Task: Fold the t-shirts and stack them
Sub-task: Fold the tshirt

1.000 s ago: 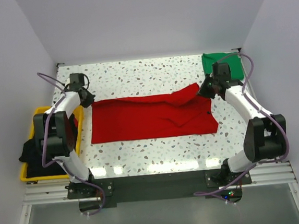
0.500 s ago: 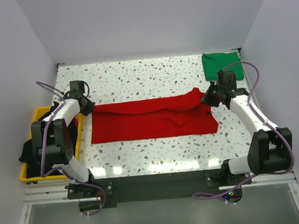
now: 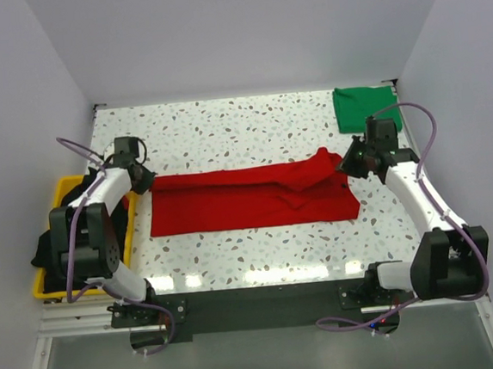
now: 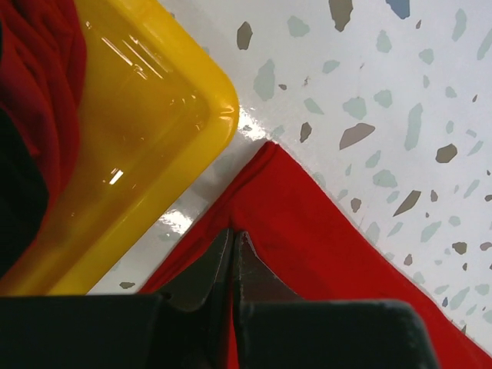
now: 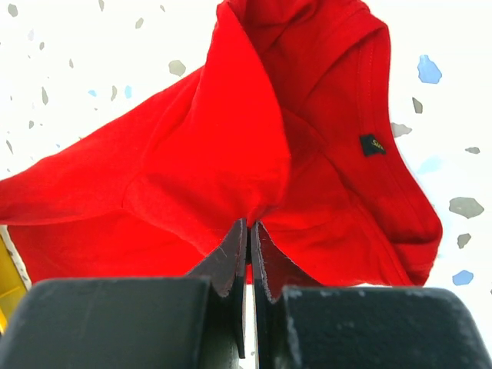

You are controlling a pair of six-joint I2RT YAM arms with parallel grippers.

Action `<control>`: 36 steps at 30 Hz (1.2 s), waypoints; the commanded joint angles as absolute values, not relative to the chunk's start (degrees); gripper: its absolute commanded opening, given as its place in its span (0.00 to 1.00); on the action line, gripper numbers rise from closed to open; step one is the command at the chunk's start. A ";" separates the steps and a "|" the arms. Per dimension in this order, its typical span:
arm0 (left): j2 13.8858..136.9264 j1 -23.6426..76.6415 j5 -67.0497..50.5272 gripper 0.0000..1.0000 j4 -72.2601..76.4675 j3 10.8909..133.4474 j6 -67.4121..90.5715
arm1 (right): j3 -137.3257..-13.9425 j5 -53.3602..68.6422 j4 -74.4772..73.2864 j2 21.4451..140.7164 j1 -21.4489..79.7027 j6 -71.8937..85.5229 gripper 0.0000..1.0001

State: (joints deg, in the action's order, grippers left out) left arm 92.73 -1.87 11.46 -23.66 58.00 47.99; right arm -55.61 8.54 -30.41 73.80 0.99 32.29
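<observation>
The red t-shirt (image 3: 248, 197) lies across the middle of the table, its far edge folded toward the near edge. My left gripper (image 3: 145, 179) is shut on the shirt's far left corner (image 4: 292, 231), next to the yellow bin. My right gripper (image 3: 345, 160) is shut on a bunch of the red cloth (image 5: 231, 154) at the far right, by the collar with its black label (image 5: 372, 144). A folded green t-shirt (image 3: 362, 105) lies at the far right corner. A black one (image 3: 52, 249) sits in the yellow bin.
The yellow bin (image 3: 58, 189) stands off the table's left edge, its rounded corner (image 4: 154, 100) close to my left gripper, with red cloth (image 4: 42, 84) inside it. White walls enclose the table on three sides.
Both grippers have pulled the shirt's far edge toward the near side, so the shirt has narrowed front to back. The right gripper moved right and nearer; the left moved slightly nearer.
</observation>
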 commanded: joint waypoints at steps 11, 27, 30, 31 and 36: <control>88.77 -2.29 13.10 0.04 -21.97 53.35 48.69 | -49.57 9.14 -32.61 68.91 0.61 29.97 0.00; 82.26 -1.41 6.86 0.57 -20.56 53.70 44.12 | -48.43 10.10 -31.82 67.15 0.70 27.77 0.44; 81.83 1.30 8.43 0.55 -20.92 54.23 44.38 | -49.04 10.90 -30.42 67.93 1.84 28.04 0.44; 81.83 2.01 8.44 0.53 -20.31 54.14 44.73 | -49.39 10.12 -30.06 68.29 2.54 28.12 0.44; 84.72 7.55 8.79 0.49 -19.69 55.11 45.70 | -50.97 7.30 -27.07 73.37 5.45 29.53 0.44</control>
